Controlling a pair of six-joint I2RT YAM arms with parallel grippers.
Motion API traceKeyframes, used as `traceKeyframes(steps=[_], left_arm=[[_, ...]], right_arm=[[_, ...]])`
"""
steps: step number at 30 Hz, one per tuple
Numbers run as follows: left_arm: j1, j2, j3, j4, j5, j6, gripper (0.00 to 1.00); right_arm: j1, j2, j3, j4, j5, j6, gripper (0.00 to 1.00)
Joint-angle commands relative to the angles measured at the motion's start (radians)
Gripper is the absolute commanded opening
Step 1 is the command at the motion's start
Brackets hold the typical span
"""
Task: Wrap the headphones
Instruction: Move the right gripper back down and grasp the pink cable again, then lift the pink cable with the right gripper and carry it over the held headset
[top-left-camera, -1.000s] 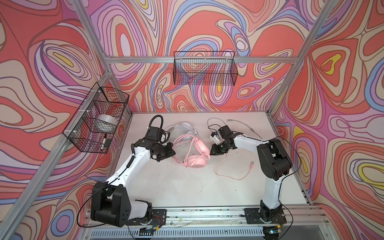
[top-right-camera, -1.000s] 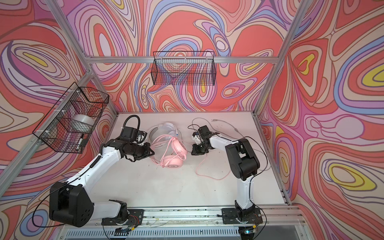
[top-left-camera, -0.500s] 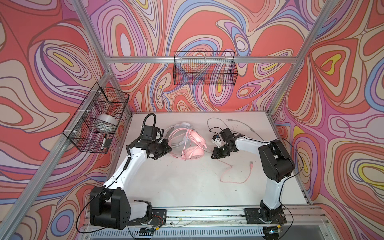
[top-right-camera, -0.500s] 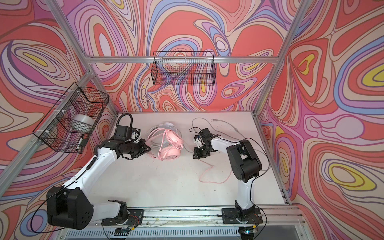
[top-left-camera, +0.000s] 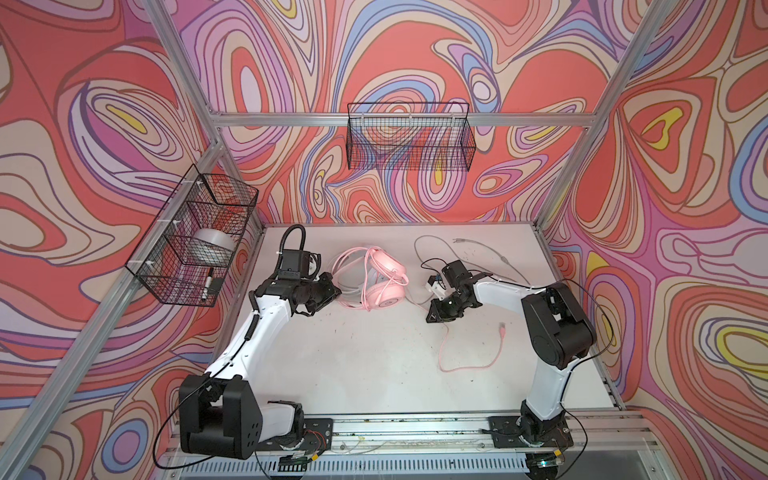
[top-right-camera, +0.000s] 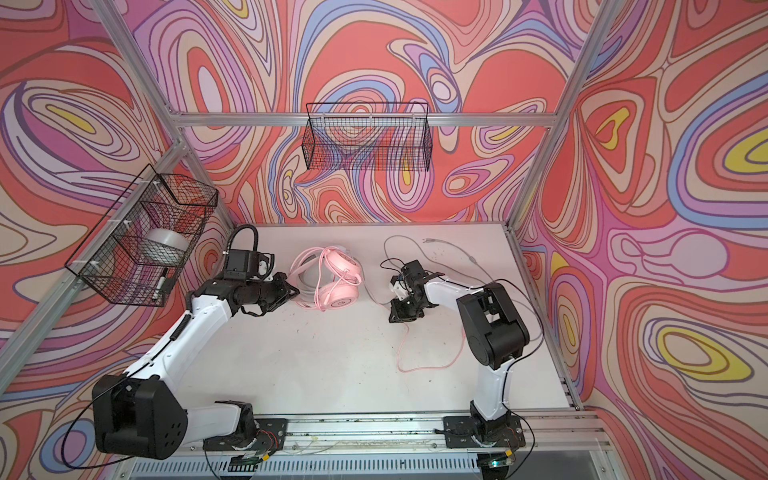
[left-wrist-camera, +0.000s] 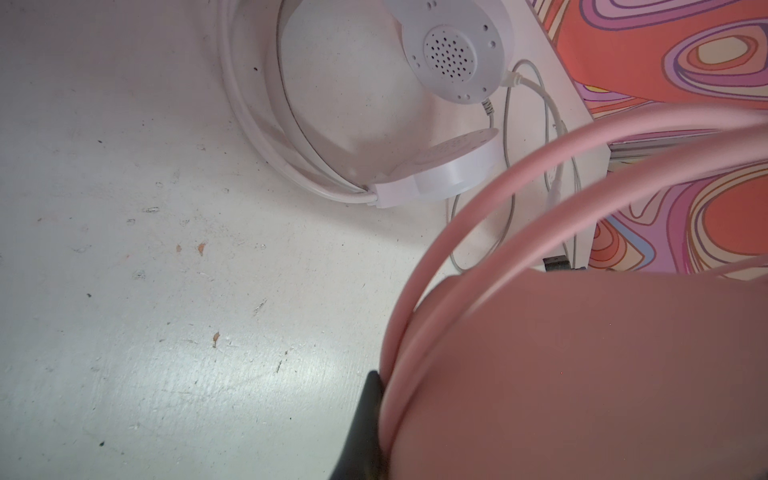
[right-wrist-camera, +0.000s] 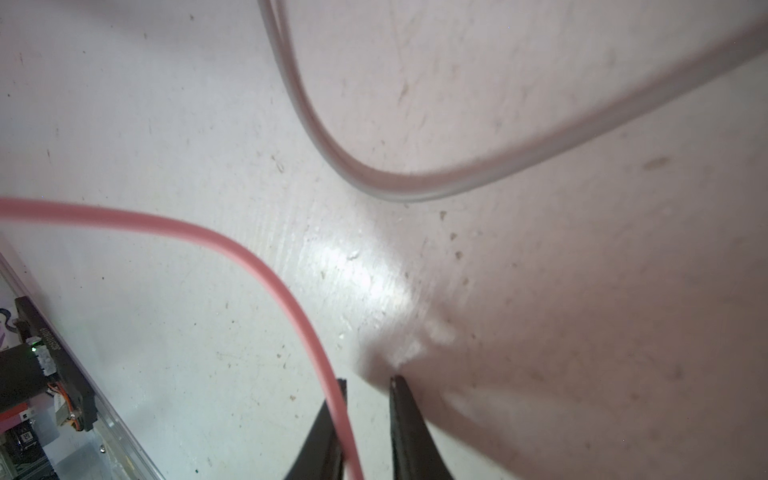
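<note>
The pink headset (top-left-camera: 384, 286) has slid toward 9 o'clock, pinched by the left gripper (top-left-camera: 332, 291). The right gripper (top-left-camera: 431, 318), jaws slightly spread, should keep the cable (top-left-camera: 442, 345) taut.

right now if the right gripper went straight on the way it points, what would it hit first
Probably the bare white tabletop just beyond the tips of the right gripper; the thin pink cable runs between its jaws, and the grey-white cable loop lies farther on, though depth is unclear.
</note>
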Motion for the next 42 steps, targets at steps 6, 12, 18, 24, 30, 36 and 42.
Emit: traceKeyframes(steps=[6, 12, 18, 24, 30, 36, 42], left_arm=[[0.037, -0.037, 0.013, 0.091, 0.008, -0.078, 0.00], [0.039, -0.030, 0.002, 0.100, -0.002, -0.099, 0.00], [0.045, -0.035, -0.013, 0.106, -0.015, -0.111, 0.00], [0.048, -0.033, -0.015, 0.108, -0.015, -0.114, 0.00], [0.048, -0.030, -0.016, 0.103, -0.044, -0.145, 0.00], [0.048, -0.032, -0.009, 0.075, -0.110, -0.178, 0.00], [0.047, -0.049, -0.027, 0.101, -0.136, -0.214, 0.00]], right_arm=[[-0.003, -0.054, -0.056, -0.019, 0.010, 0.004, 0.23], [-0.003, -0.081, -0.082, -0.005, -0.011, 0.023, 0.23], [-0.003, -0.087, -0.101, 0.013, -0.035, 0.041, 0.23], [-0.003, -0.084, -0.114, 0.055, -0.069, 0.069, 0.16], [0.000, -0.132, -0.135, 0.077, -0.086, 0.056, 0.01], [0.016, -0.248, -0.162, 0.060, -0.089, -0.016, 0.00], [0.062, -0.287, -0.108, -0.077, -0.052, -0.126, 0.00]])
